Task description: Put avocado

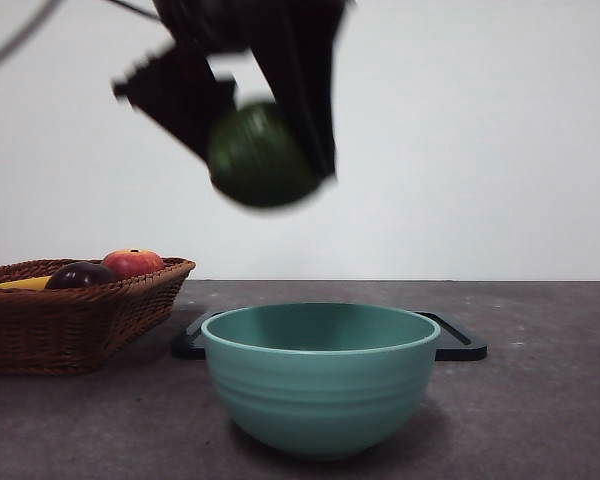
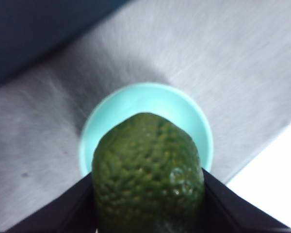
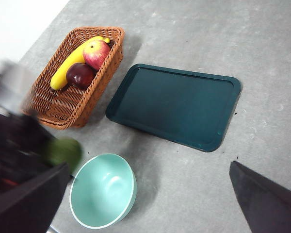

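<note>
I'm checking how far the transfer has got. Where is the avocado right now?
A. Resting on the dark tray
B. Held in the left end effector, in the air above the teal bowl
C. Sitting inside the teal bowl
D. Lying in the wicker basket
B: the avocado is clamped in the left end effector, raised well clear of the table, with the teal bowl directly beneath it in the left wrist view.

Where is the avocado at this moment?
The avocado is held in the left gripper, in the air above the teal bowl, slightly toward the wicker basket in the front view.
</note>
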### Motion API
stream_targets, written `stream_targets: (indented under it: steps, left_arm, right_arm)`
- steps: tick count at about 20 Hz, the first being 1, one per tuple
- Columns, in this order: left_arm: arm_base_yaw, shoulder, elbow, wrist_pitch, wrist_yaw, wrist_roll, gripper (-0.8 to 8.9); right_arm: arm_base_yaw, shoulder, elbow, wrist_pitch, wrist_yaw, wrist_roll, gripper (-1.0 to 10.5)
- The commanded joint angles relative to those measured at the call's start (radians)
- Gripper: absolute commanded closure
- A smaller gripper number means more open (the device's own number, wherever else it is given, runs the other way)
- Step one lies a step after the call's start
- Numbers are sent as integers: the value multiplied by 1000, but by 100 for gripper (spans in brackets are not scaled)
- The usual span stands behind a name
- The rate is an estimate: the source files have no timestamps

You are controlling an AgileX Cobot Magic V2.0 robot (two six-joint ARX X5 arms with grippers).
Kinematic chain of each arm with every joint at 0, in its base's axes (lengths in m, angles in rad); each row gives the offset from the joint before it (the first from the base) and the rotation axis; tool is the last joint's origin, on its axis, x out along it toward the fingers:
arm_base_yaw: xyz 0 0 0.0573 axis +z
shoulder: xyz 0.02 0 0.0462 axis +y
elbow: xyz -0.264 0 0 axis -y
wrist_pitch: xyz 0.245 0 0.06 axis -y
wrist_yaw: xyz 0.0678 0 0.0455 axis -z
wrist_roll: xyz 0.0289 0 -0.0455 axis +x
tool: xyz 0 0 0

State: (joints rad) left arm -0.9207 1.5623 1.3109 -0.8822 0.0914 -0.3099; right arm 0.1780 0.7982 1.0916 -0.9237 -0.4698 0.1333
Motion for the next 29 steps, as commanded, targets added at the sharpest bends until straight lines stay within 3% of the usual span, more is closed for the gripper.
stream_targets:
  steps: [1,9,23,27,29]
  left_arm:
    - [-24,87,23,47,-7,-9,606]
    - [-36,258,23,98,-7,-16,606]
    - [-51,329,23,117,-6,-29,593]
    - [-51,320,25,109,-6,-48,430]
    - [-55,307,28,107,-6,-51,398]
  right_arm:
    - [4,4,19,10,-1,-11,343]
    - [4,4,19,10,-1,-11,343]
    - [4,4,19,10,-1,-11,343]
    - [4,4,19,10,-1,-15,343]
    - [4,4,19,10,-2,-15,343]
